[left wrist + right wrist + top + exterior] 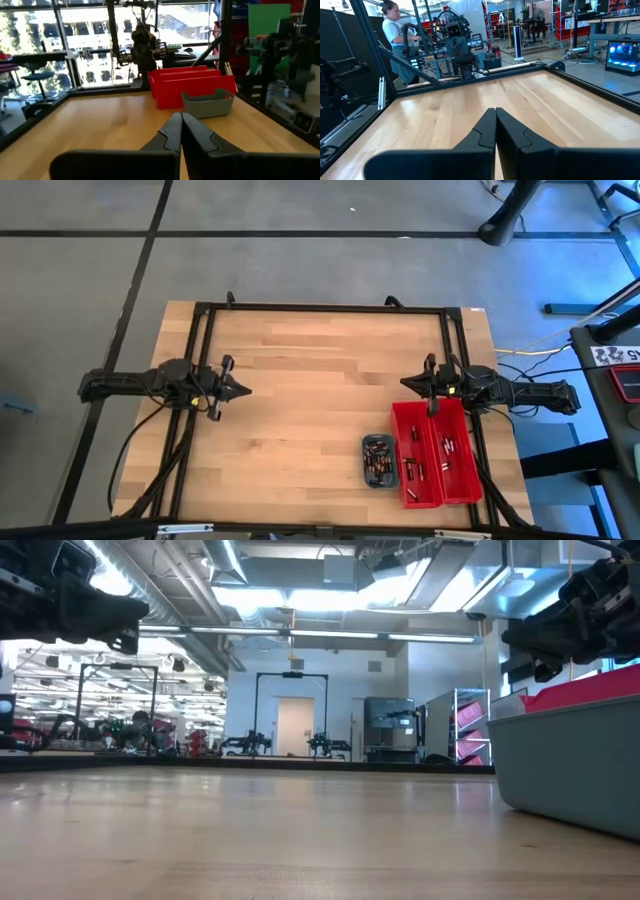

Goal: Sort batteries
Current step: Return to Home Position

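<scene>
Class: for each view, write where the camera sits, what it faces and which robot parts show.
High: overhead, facing down; both arms, red bins, grey tray.
Low: at table level, facing the room; tray close, arms overhead.
Left wrist: faces bins; left gripper, fingers shut.
Right wrist: faces left arm; right gripper, fingers shut.
Shared: tray, high and low.

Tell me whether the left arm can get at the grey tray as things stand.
Probably yes, though at a long stretch. Bare table lies between the shut left hand and the tray, and the right hand hangs past the red bins, off that path.
</scene>
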Action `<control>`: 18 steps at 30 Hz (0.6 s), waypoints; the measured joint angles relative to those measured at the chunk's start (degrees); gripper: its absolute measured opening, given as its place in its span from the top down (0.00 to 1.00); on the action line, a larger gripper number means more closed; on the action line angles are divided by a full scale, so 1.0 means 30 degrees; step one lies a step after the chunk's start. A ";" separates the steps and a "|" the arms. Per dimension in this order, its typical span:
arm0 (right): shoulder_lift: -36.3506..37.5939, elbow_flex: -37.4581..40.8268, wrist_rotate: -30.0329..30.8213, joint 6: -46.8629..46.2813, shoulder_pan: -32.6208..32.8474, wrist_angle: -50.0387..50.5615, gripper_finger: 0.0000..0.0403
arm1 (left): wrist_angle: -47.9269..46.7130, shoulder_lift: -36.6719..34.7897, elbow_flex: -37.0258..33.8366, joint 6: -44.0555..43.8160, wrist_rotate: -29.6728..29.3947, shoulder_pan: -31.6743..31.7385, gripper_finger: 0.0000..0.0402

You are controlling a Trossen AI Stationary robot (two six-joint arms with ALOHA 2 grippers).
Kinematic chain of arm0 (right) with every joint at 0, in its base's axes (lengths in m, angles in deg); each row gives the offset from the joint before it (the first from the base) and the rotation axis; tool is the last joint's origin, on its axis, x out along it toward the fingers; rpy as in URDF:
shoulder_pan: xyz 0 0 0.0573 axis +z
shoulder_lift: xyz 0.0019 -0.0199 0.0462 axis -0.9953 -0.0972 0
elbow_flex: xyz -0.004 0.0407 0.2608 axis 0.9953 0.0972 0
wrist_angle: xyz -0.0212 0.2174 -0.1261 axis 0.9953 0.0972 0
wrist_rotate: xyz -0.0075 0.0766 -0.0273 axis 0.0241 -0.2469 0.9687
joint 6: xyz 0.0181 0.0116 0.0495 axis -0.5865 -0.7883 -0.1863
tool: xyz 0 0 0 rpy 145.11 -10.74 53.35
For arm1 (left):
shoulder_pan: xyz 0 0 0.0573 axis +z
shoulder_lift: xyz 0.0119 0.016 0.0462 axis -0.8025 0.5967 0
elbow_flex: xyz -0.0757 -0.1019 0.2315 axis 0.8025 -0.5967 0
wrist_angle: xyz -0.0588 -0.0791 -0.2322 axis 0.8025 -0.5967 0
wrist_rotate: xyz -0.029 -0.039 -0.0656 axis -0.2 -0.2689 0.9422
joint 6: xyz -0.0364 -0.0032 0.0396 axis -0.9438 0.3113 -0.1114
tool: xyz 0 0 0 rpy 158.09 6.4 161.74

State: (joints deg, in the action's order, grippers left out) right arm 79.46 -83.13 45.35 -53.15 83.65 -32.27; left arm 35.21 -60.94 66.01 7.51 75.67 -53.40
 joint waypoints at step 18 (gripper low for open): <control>0.0002 0.0002 0.0000 0.0000 0.0000 -0.0051 0.98 | -0.0344 0.0773 0.0007 -0.0287 -0.1898 0.0015 1.00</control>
State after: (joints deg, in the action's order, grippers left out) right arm 79.47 -83.13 45.35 -53.15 83.65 -32.42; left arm 34.18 -58.62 66.03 6.65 69.98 -53.36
